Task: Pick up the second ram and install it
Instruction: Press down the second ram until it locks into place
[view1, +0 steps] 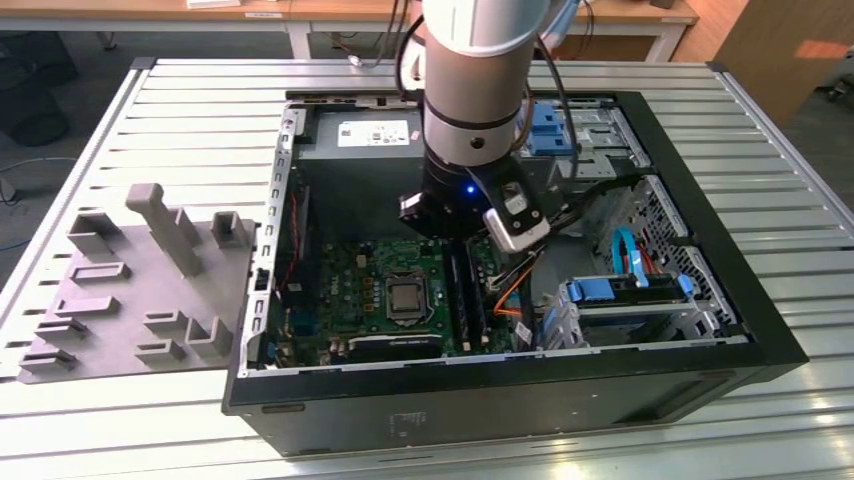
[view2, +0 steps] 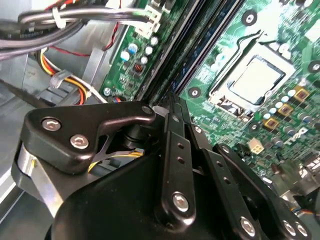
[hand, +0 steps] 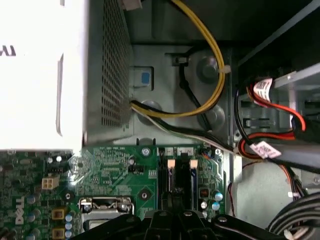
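The black end effector hangs just over two parallel memory slots on the green motherboard. Beside it sits the metal-framed processor socket. Beyond the slots, yellow and black cables loop past a perforated metal box.

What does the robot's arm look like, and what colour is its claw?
The arm is a thick, round silver-grey tube with a black wrist section showing a small blue light. Black cables run alongside it. The gripper is matte black, made of jointed bars with shiny silver screws.
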